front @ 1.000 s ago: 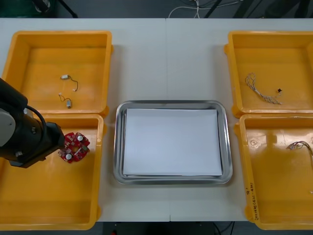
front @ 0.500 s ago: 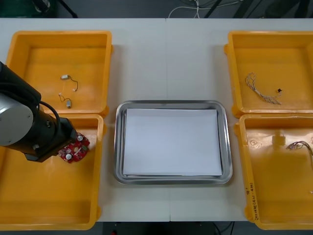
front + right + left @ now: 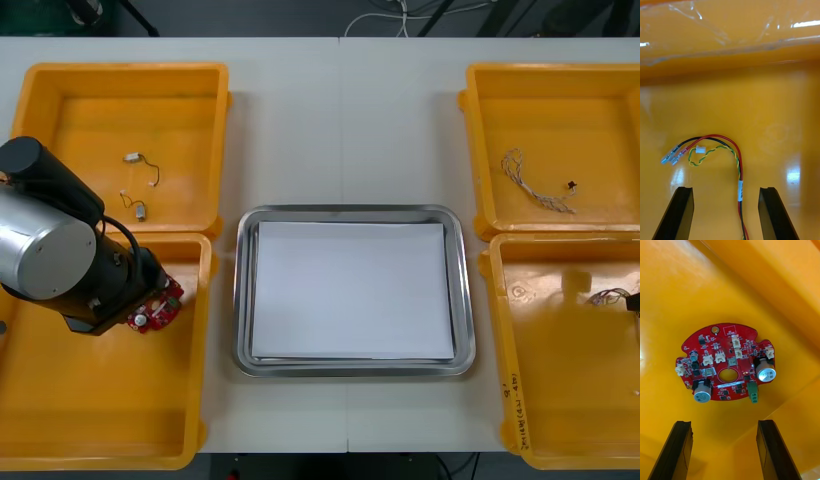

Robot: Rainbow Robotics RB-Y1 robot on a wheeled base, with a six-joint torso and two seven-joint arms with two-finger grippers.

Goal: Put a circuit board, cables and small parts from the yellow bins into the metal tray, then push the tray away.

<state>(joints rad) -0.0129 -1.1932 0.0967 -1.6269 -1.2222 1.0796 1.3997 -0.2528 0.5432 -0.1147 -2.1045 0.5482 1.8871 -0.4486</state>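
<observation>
Yellow bins (image 3: pixel 100 400) glossy plastic, metal tray (image 3: pixel 242 300) rim shiny w/ matt white sheet (image 3: pixel 350 290) inside (paper-like).

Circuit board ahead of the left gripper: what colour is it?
The circuit board is red, dotted with small white and green components; clearest in the left wrist view.

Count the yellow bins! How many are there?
4. Far left bin and near left bin, where the left hand hangs over the circuit board; far right bin and near right bin, under the right hand.
</observation>
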